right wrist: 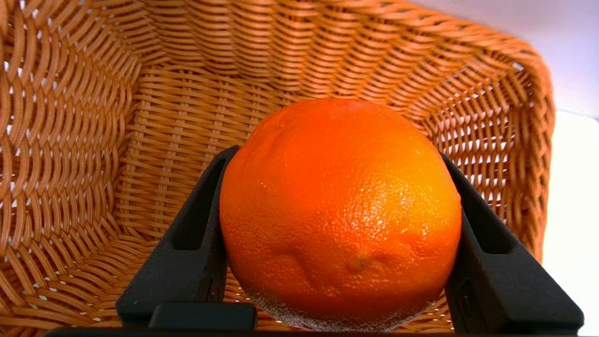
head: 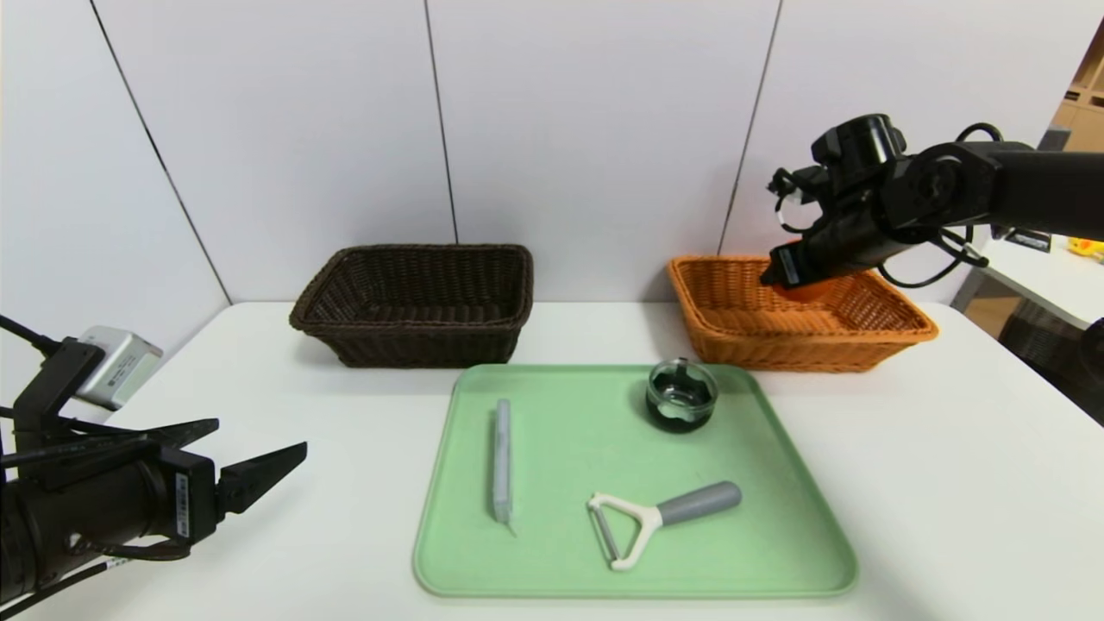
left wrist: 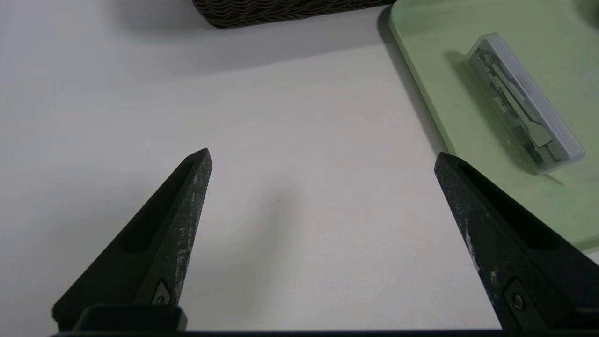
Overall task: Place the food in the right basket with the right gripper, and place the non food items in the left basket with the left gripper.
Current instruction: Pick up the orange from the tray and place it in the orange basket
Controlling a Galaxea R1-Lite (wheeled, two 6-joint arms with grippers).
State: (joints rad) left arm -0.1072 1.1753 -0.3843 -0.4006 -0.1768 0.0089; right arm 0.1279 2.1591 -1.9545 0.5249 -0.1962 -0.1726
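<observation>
The food, a bright orange fruit [right wrist: 340, 210], sits clamped between the two black fingers of my right gripper [right wrist: 339, 154]. That right gripper [head: 798, 274] hangs inside the orange-tan right basket [head: 742, 332], and only a sliver of the orange fruit [head: 809, 291] shows under it. The dark brown left basket [head: 414, 302] stands at the back left. On the green tray [head: 569, 431] lie the dark glass dish [head: 681, 395], the grey bar [head: 501, 460] and the white peeler [head: 655, 520]. My left gripper [head: 259, 453] hovers open above the table, left of the tray, with nothing between its fingers.
White wall panels stand close behind both baskets. A bare strip of white table [left wrist: 299, 140] separates the left gripper [left wrist: 323, 157] from the tray's edge [left wrist: 421, 93], with the grey bar [left wrist: 524, 103] just beyond it. A side table [head: 1048, 276] stands past the right edge.
</observation>
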